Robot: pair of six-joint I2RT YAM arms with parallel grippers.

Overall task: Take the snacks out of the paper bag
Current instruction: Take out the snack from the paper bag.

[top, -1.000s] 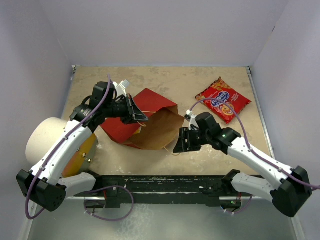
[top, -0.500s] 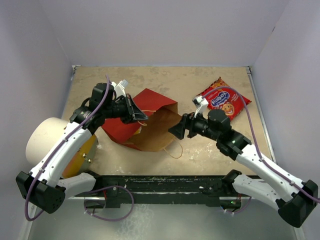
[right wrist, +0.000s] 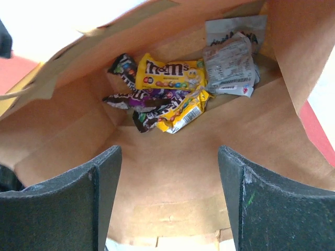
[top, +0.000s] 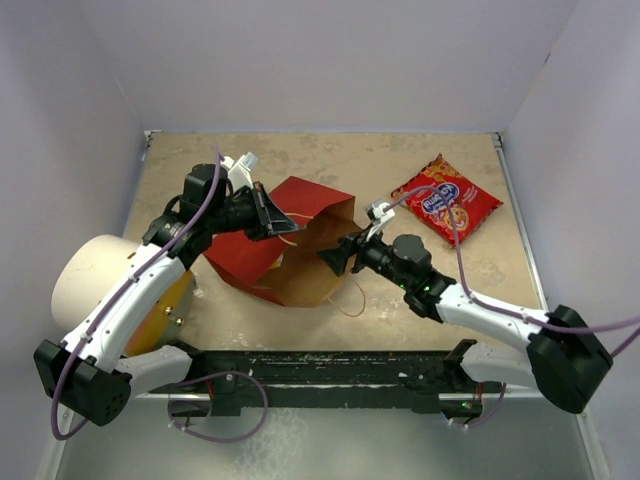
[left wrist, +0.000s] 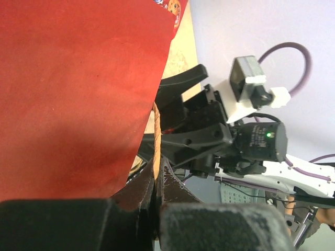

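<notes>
Right wrist view: the right fingers (right wrist: 99, 204) stand wide and empty at the mouth of the paper bag (right wrist: 167, 201). Its snacks are heaped at the far end, in the upper middle of the frame, among them a yellow packet (right wrist: 170, 75) and a silver packet (right wrist: 230, 57). They look light, crinkly and slippery, so pinching a flat edge seems best. The left fingers (left wrist: 175, 191) clamp the string handle (left wrist: 155, 130). A second ago the right arm hung lower, beside the bag; now it points into the opening.

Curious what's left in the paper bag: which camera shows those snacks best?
The right wrist view: it looks into the paper bag at the snacks heaped inside. The top view shows the bag's outside and just part of its inside; the left wrist, only its red face.
</notes>
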